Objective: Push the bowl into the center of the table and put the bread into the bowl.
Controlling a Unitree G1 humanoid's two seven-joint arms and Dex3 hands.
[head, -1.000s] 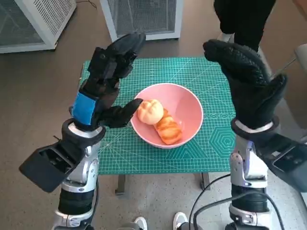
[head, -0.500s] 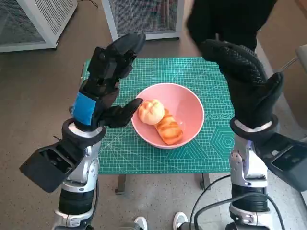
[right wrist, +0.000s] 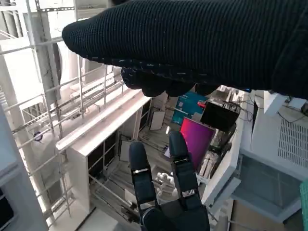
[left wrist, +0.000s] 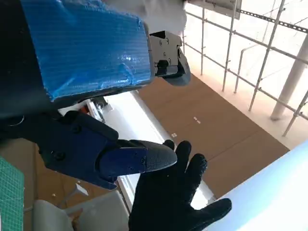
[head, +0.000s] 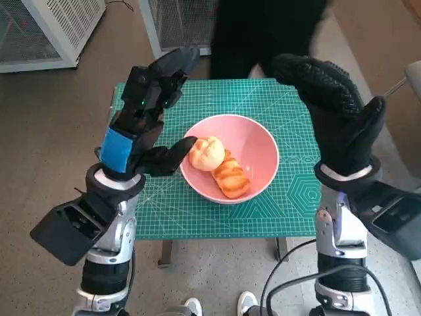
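Observation:
A pink bowl sits near the middle of the green cutting mat on the small table. Inside it lie a round pale bun and a browner ridged bread piece. My left hand is raised left of the bowl, fingers spread and empty, its thumb reaching toward the bowl's left rim. My gloved right hand is lifted above the table's right side, open and holding nothing. The left wrist view shows my left hand with the gloved hand beyond it. In the right wrist view the glove sits opposite the left hand.
A person in dark clothes stands at the far edge of the table. White mesh cabinets stand behind, another at the far left. The robot's feet show below the near table edge.
The dark-clothed person behind the table has moved left across the far edge. Both hands and the bowl with its bread stay about where they were.

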